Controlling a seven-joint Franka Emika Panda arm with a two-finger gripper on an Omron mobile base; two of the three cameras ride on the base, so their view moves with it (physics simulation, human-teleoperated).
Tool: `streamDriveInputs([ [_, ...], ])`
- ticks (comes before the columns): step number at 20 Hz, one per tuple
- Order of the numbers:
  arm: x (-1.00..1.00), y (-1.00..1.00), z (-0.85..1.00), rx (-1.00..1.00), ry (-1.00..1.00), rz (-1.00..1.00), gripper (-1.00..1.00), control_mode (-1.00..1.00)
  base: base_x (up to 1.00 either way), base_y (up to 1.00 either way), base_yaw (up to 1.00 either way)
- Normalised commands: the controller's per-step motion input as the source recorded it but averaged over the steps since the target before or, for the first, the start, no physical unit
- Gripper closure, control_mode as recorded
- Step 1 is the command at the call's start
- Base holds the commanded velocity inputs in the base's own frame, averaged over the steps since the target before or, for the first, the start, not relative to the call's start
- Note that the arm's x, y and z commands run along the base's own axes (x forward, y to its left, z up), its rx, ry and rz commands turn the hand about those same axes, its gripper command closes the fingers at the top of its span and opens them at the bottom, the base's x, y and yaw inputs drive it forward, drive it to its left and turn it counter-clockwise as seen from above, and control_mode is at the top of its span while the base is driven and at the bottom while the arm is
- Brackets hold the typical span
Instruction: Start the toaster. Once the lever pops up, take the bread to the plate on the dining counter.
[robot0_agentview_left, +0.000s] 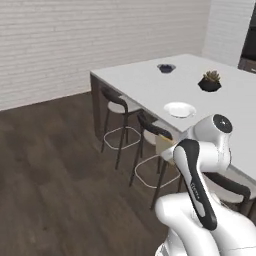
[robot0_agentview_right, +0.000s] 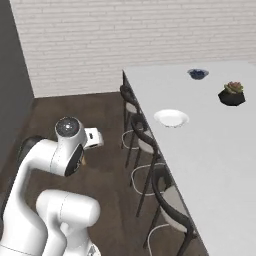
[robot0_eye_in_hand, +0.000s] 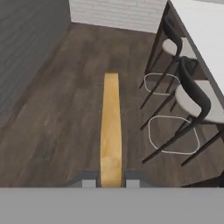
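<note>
Two fingers (robot0_eye_in_hand: 89, 183) pinch bread (robot0_eye_in_hand: 111, 131) | slice edge-on between them, above floor

A white arm (robot0_agentview_left: 200, 200) with smooth, rounded, glossy shells is being shown rising from a bulbous white base segment (robot0_agentview_right: 65, 212) in both base views. A long black strip is being carried along the edge of the forearm link in the left base view, curving with the link's outline. A dark grey round cap (robot0_agentview_left: 222, 123), marked with a small pale dot at its middle, is being displayed at the end of one joint; the same kind of cap (robot0_agentview_right: 66, 127) is being seen in the right base view. Dark bands are being shown where the links meet. A small white boxy hand part (robot0_agentview_right: 93, 137) is being shown beyond the capped joint.
</note>
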Motion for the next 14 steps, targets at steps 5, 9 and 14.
streamDriveInputs([
  [5, 0.0, 0.0, 0.0, 0.0, 0.0, 0.0, 1.0, 1.0, 0.94, 0.52, -0.6],
  [9, 0.0, 0.0, 0.0, 0.0, 0.0, 0.0, 1.0, 1.0, 0.89, 0.54, -0.58],
  [14, 0.0, 0.0, 0.0, 0.0, 0.0, 0.0, 1.0, 1.0, 0.82, 0.52, -0.57],
])
